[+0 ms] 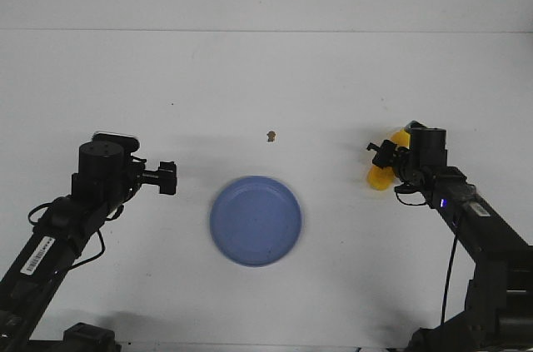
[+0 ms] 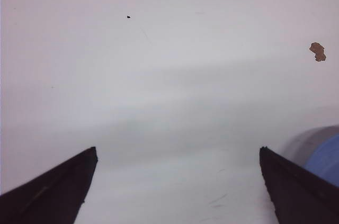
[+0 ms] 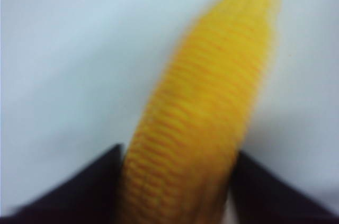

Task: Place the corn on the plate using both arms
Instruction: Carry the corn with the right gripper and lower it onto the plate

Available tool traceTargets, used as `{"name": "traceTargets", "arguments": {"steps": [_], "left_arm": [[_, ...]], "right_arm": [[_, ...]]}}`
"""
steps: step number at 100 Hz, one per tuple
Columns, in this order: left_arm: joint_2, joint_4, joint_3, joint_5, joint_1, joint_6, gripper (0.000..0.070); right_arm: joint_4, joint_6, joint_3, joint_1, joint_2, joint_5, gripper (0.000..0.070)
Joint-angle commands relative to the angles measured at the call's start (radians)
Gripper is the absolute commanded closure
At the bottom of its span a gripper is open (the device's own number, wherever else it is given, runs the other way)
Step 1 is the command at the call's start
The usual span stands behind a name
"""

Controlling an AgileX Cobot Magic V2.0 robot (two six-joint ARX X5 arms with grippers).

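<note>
The right tool (image 3: pixel 175 181) gripped the corn (image 3: pixel 206 107) beside the plate (image 1: pixel 256 220), the left tool (image 2: pixel 175 187) hung open, and a brown speck (image 1: pixel 271 136) lay on the worktop (image 1: pixel 266 77) beyond.

I see the blurred, bright yellow ribbed corn cob (image 3: pixel 201 113) sitting between my right claw's (image 3: pixel 177 192) two black fingers (image 3: pixel 79 187), touching both, over the pale white surface (image 3: pixel 69 49)
</note>
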Motion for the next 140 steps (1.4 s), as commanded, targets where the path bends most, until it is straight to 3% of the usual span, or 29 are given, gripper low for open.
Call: {"name": "traceTargets", "arguments": {"steps": [1,19,35,49,67,73,79,88,122,140], "left_arm": [[0.003,0.006,0.013,-0.001,-0.003,0.016,0.0075],[0.003,0.006,0.013,-0.001,-0.003,0.016,0.0075],[0.003,0.006,0.013,-0.001,-0.003,0.016,0.0075],[0.003,0.006,0.013,-0.001,-0.003,0.016,0.0075],[0.003,0.005,0.013,-0.001,-0.003,0.016,0.0075],[0.003,0.005,0.013,-0.001,-0.003,0.016,0.0075],[0.003,0.005,0.013,-0.001,-0.003,0.016,0.0075],[0.003,0.005,0.013,-0.001,-0.003,0.015,0.0075],[0.001,0.01,0.013,-0.001,-0.003,0.016,0.0076],[-0.013,0.05,0.014,-0.001,-0.003,0.006,0.0076]], "right_arm": [[0.009,-0.027,0.014,0.0,0.013,-0.048,0.0546],[-0.023,-0.107,0.016,0.047,-0.094,-0.153,0.0542],[-0.105,-0.171,0.016,0.206,-0.228,-0.152,0.0538],[-0.162,-0.183,0.016,0.396,-0.256,-0.147,0.0475],[-0.127,-0.175,0.016,0.598,-0.203,-0.077,0.0468],[-0.117,-0.173,0.016,0.636,-0.179,-0.058,0.0421],[-0.115,-0.167,0.016,0.665,-0.154,-0.05,0.0305],[-0.117,-0.166,0.016,0.689,-0.124,-0.038,0.0197],[-0.043,-0.188,0.016,0.663,-0.192,0.024,0.0194],[-0.073,-0.294,0.016,0.55,-0.375,0.146,0.0194]]}}
